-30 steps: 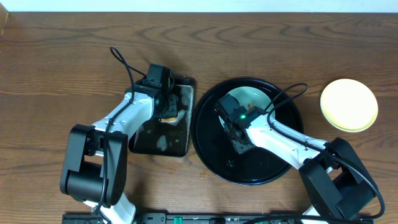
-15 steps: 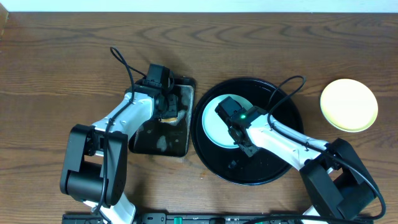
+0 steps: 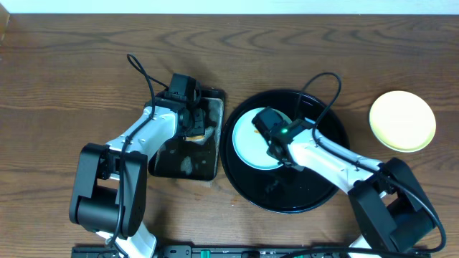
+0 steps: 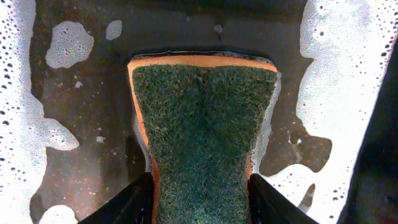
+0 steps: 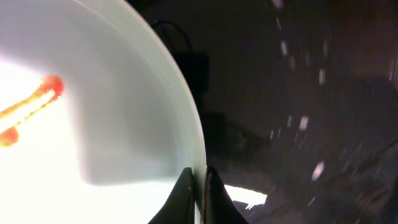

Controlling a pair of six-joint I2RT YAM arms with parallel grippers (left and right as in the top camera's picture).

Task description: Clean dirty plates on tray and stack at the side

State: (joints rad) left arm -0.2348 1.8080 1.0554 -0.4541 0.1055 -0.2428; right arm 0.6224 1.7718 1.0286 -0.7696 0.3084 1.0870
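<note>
The right gripper (image 5: 199, 186) is pinching the rim of a mint-blue plate (image 5: 93, 124), which is spreading leftward from its fingers in the tray's (image 3: 315, 193) left half. The right wrist view is showing the plate's orange sauce streak (image 5: 31, 102) up close. The left gripper (image 4: 200, 199) is clamping a sponge (image 4: 202, 118), long axis pointing away from it, over the soapy pan (image 3: 183, 165).

We note the table (image 3: 64, 64) as brown wood, grained, matt; tray (image 3: 305, 192) glossy black, reflective; mint plate (image 5: 118, 118) smooth with a soft sheen; sponge (image 4: 204, 130) coarse green fibre over orange foam.
</note>
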